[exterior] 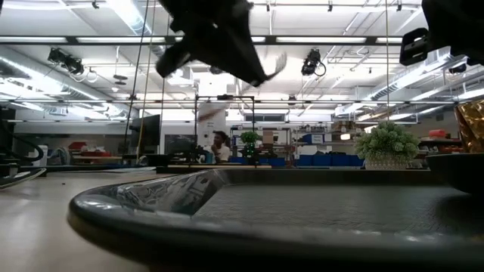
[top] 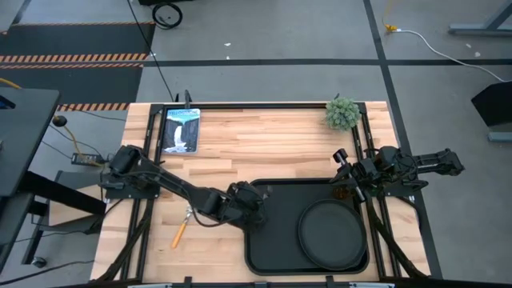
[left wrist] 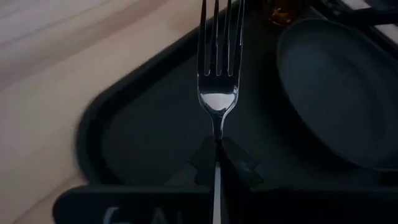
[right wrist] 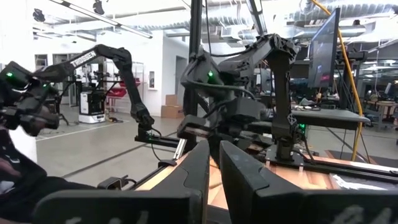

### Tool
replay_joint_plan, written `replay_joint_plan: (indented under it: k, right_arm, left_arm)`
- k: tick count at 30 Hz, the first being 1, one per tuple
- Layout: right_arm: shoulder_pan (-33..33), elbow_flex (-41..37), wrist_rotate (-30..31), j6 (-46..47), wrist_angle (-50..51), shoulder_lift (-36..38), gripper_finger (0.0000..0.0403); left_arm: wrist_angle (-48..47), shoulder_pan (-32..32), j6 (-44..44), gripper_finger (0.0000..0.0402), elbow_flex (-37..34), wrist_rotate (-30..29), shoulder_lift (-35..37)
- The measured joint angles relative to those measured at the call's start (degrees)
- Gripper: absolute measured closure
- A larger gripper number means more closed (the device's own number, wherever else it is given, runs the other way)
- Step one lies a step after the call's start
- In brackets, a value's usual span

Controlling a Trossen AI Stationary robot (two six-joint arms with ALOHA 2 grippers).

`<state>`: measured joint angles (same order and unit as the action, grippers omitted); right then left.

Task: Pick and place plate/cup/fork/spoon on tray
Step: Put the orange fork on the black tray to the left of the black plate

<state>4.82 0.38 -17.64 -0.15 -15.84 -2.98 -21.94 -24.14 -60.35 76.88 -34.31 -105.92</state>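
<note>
- Left pincer [top: 258,200] clenched on fork [left wrist: 218,74], held w/ tines pointing ahead over tray [top: 272,252], near its left rim.
- Fork's long axis runs straight out from pincer, toward cup [left wrist: 283,11] and plate [top: 331,232]; plate sits on tray's right half.
- Next likely: lower and let go on bare tray floor left of plate.
- Spoon [top: 182,226] on surface, nearer left arm.
- Right pincer [right wrist: 214,165] waits nearly closed, raised off tray's right side.
</note>
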Motion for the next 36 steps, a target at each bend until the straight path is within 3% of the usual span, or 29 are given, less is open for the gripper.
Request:
replay_joint_plan:
  k: [7,20,29,36]
  right_arm:
    - [-0.02,-0.02,0.0,0.0,-0.08,0.0,0.0357]
    - [-0.02,-0.02,-0.01,-0.01,-0.2,0.0,0.0357]
    - [0.0,-0.02,-0.01,0.0,-0.21,0.0,0.0357]
    - [-0.02,-0.02,-0.01,-0.02,-0.39,0.0,0.0357]
  left_arm:
    - [10.73,0.63,-2.81,0.0388,-0.02,1.14,-5.5]
    - [22.7,0.5,-17.89,0.0388,-0.02,-1.53,-9.42]
    - [25.02,-5.4,-30.4,0.0388,0.19,-10.06,-9.86]
    - [22.87,-7.63,-32.0,0.0388,8.8,-15.18,-15.26]
